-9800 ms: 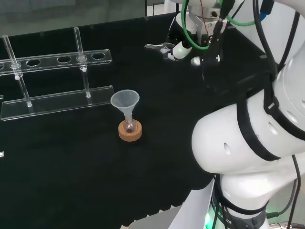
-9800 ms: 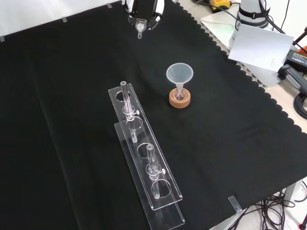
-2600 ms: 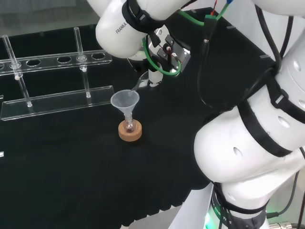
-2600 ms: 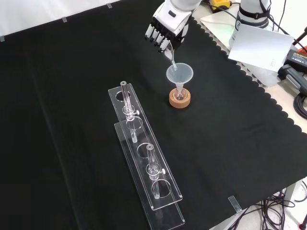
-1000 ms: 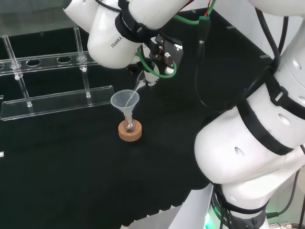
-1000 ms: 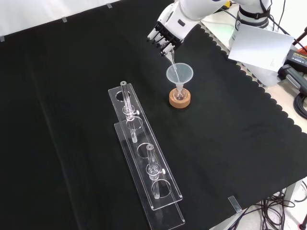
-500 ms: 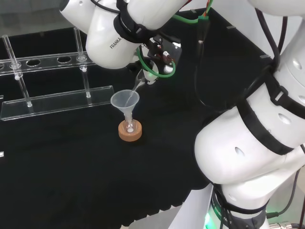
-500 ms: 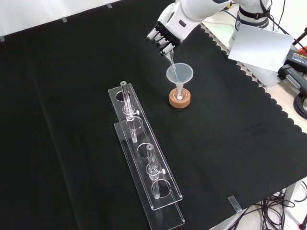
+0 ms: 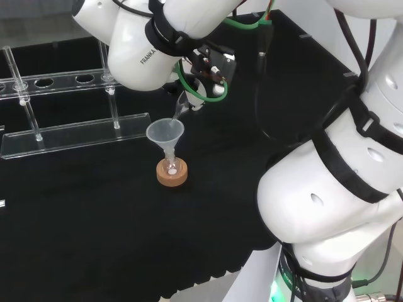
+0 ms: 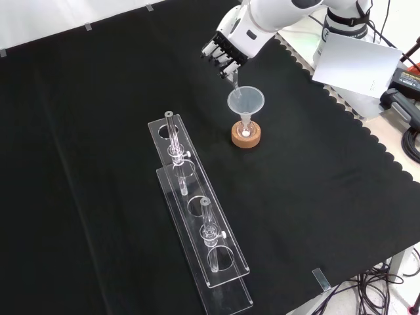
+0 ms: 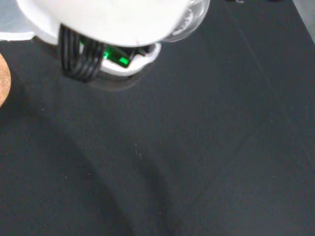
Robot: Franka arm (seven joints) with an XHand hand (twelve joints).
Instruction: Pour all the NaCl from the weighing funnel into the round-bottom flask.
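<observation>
Bright, even overhead light falls across the black cloth (image 10: 98, 164), which stays matte and shows almost no shadows. In the head view the arm's white links (image 9: 327, 189) catch soft highlights and stand out sharply against the dark cloth. The clear rack (image 10: 197, 230) shows thin pale glints along its edges. In the wrist view a white part of the robot hand (image 11: 108, 19) is blurred and overexposed — a small green light (image 11: 115, 58) glows beneath it — and the cloth shows faint folds.
</observation>
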